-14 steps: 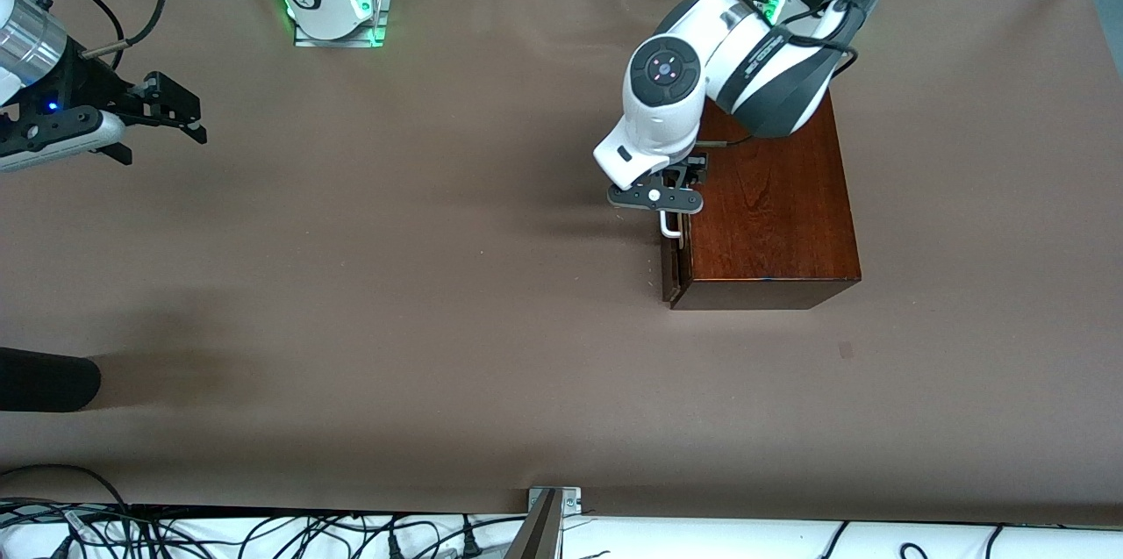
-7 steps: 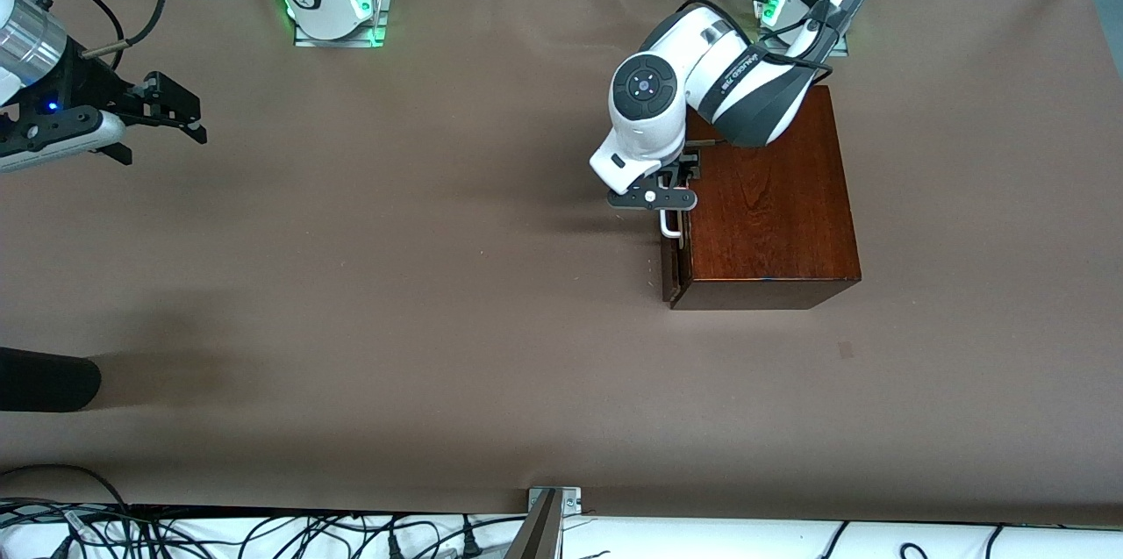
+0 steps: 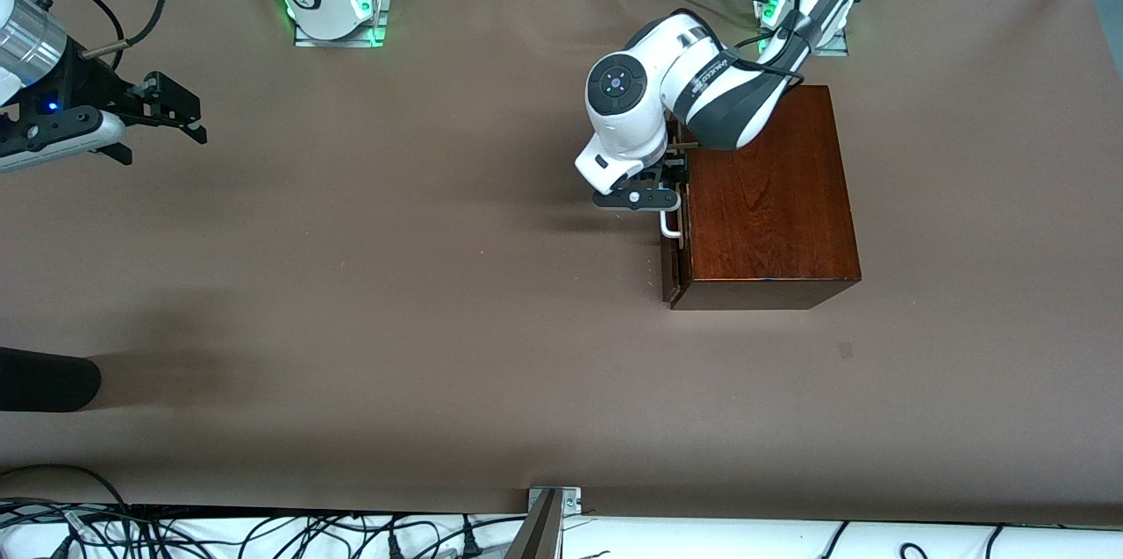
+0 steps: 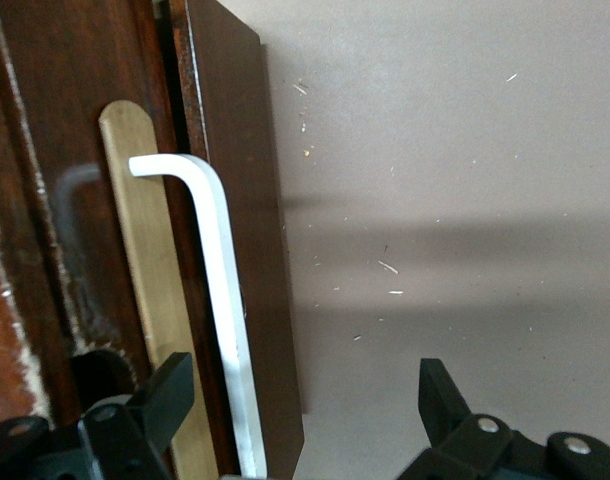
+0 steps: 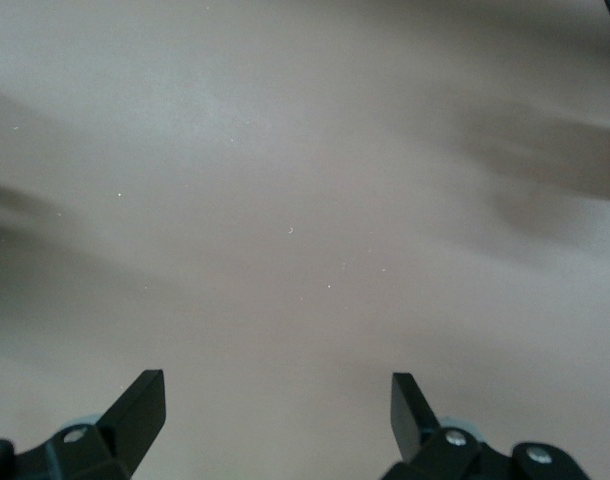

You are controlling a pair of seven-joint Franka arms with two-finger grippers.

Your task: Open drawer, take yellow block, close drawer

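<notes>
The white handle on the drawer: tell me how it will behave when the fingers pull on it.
The handle looks like a thin, stiff bar, so it probably won't flex. Its smooth finish may let the open left gripper slip along it. The drawer should slide straight; the wooden box looks heavy enough to stay put.

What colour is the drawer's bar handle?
White; the handle shows best in the left wrist view, against the dark reddish-brown drawer front.

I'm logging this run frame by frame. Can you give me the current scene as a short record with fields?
drawer: nearly shut, in wooden box
handle: white bar, ungrasped
left gripper: open, fingers astride the handle
right gripper: open, waiting over bare table at the right arm's end
yellow block: not visible
</notes>
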